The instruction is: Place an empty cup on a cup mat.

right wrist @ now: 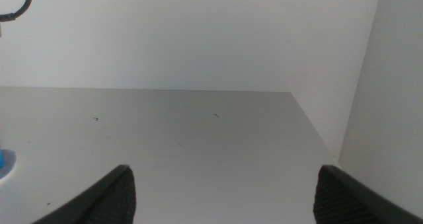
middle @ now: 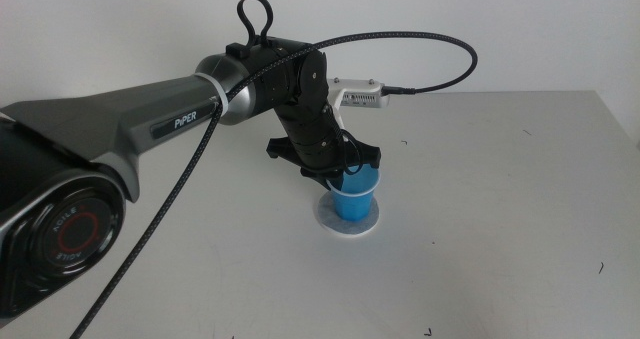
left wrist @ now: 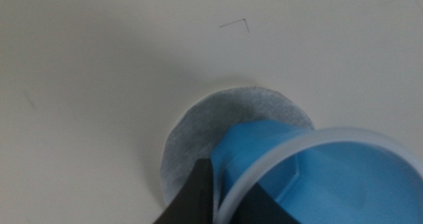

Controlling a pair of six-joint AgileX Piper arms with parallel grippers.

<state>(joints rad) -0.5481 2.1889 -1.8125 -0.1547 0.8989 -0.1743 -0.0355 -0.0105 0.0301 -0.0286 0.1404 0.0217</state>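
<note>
The bright blue cup (middle: 356, 201) stands upright over the grey cup mat (middle: 350, 223) near the table's middle; I cannot tell whether its base touches the mat. My left gripper (middle: 338, 177) comes down from the left and is shut on the cup's rim. In the left wrist view one jaw lies outside the cup (left wrist: 297, 164) wall and the other inside, with the mat (left wrist: 211, 125) showing under and beside it. The cup's light blue inside is empty. My right gripper (right wrist: 231, 197) waits open, away at the right, with nothing between its jaws.
The white table (middle: 500, 209) runs wide around the mat, with small pen marks (left wrist: 234, 24) on it. A black cable (middle: 420, 41) loops above the left arm. A white wall (right wrist: 198, 32) stands behind the table, and the table's right edge (right wrist: 317, 131) is near the right gripper.
</note>
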